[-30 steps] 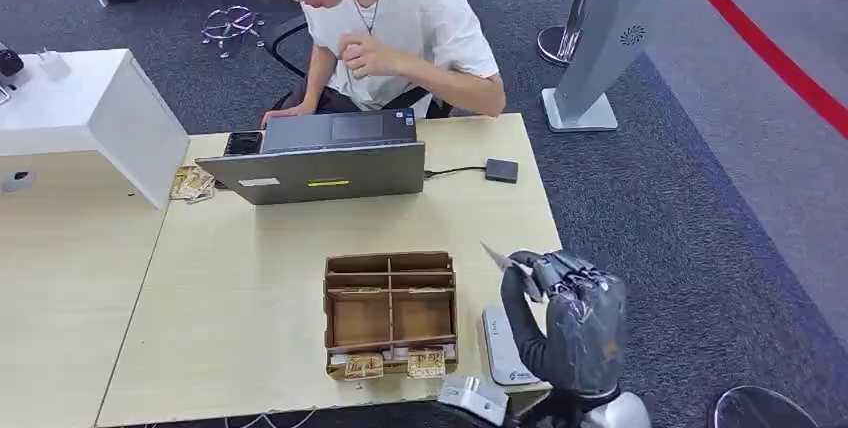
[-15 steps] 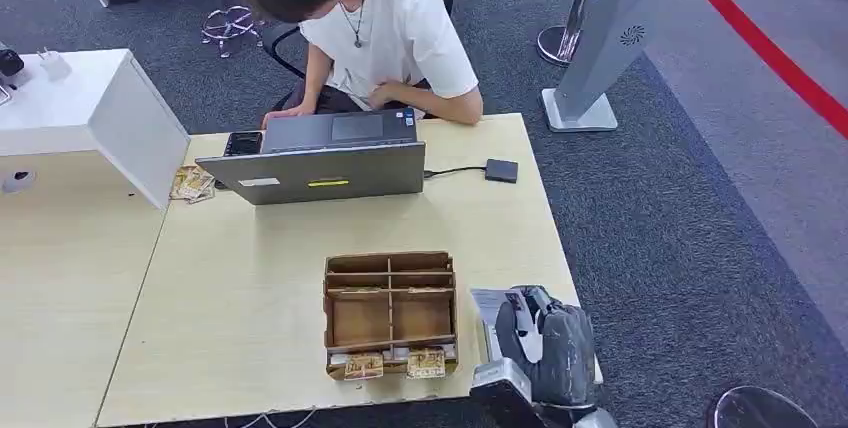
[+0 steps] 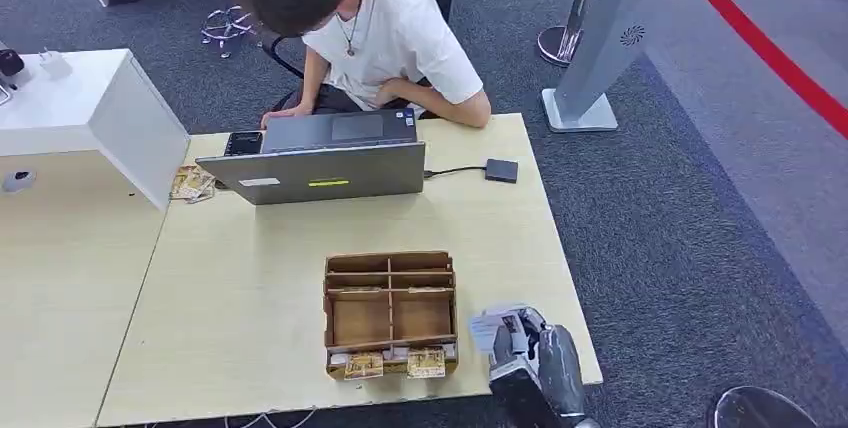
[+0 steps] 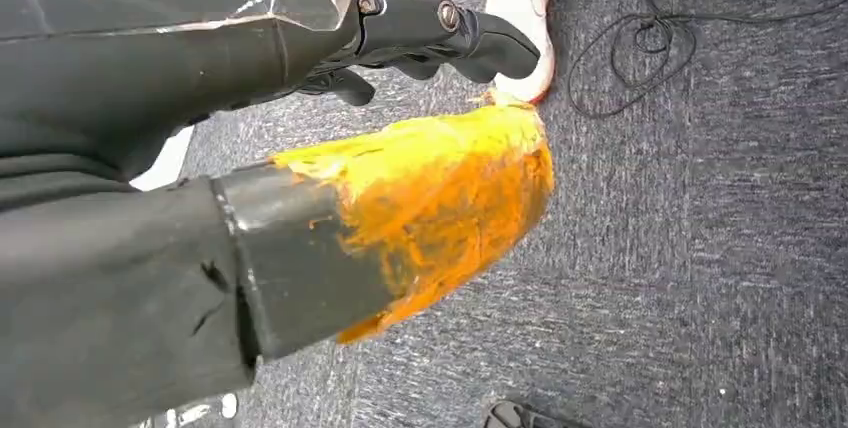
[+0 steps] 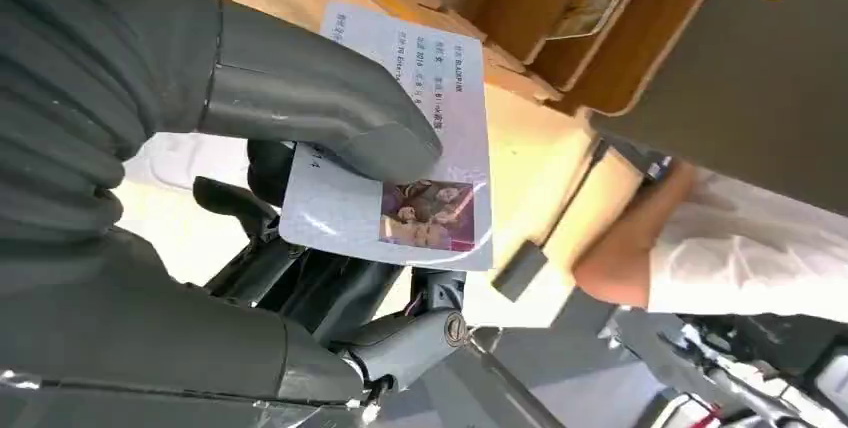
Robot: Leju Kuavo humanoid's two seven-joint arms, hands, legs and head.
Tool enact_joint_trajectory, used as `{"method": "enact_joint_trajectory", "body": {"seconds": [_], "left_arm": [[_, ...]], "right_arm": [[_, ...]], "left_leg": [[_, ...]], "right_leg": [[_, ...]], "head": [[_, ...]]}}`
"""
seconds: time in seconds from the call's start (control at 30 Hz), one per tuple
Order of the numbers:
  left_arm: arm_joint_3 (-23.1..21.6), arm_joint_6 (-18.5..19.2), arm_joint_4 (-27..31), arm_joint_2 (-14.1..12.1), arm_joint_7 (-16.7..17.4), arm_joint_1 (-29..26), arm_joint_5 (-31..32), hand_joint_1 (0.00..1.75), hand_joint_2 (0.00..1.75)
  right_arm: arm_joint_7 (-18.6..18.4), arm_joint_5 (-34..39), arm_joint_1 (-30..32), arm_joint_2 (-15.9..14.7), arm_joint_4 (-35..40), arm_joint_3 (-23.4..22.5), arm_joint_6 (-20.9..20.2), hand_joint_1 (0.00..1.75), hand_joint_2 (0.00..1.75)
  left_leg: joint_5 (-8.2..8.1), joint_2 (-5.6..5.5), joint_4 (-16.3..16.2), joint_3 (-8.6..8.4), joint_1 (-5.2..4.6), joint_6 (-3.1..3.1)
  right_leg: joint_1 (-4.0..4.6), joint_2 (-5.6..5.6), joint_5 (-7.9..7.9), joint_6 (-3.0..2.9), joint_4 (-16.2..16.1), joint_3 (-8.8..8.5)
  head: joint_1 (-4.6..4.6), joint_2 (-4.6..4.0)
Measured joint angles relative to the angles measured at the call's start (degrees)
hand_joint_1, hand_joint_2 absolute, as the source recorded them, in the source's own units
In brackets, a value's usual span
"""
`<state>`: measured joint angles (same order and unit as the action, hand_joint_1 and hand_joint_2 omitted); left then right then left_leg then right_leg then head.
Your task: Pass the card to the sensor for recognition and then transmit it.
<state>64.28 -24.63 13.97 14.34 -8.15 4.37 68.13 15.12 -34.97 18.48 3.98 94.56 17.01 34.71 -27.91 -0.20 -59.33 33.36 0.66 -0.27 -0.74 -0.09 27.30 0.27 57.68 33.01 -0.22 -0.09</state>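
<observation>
Lowered toward the table's near edge since 1 second ago, the right hand (image 3: 535, 358) pinches the card (image 5: 400, 163) under its thumb, just beside the wooden organizer (image 3: 390, 313). Keeping it flat over the sensor should help recognition. Left hand (image 4: 430, 28) hangs, state unclear.

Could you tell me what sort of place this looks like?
Probably an office or demo hall: grey carpet, a pale wooden table where a person works at a laptop, and a white kiosk stand. The right robot hand holds a card over the table.
</observation>
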Motion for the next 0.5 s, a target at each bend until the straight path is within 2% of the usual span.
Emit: {"method": "enact_joint_trajectory", "body": {"seconds": [0.5], "left_arm": [[0.09, 0.0, 0.0, 0.0, -0.11, 0.0, -0.09, 0.0, 0.0]], "right_arm": [[0.98, 2.93, -0.34, 0.11, -5.77, -3.74, -2.32, 1.75, 1.75]], "left_leg": [[0.0, 0.0, 0.0, 0.01, 0.0, 0.0]], "right_leg": [[0.0, 0.0, 0.0, 0.0, 0.0, 0.0]], "head": [[0.0, 0.0]]}}
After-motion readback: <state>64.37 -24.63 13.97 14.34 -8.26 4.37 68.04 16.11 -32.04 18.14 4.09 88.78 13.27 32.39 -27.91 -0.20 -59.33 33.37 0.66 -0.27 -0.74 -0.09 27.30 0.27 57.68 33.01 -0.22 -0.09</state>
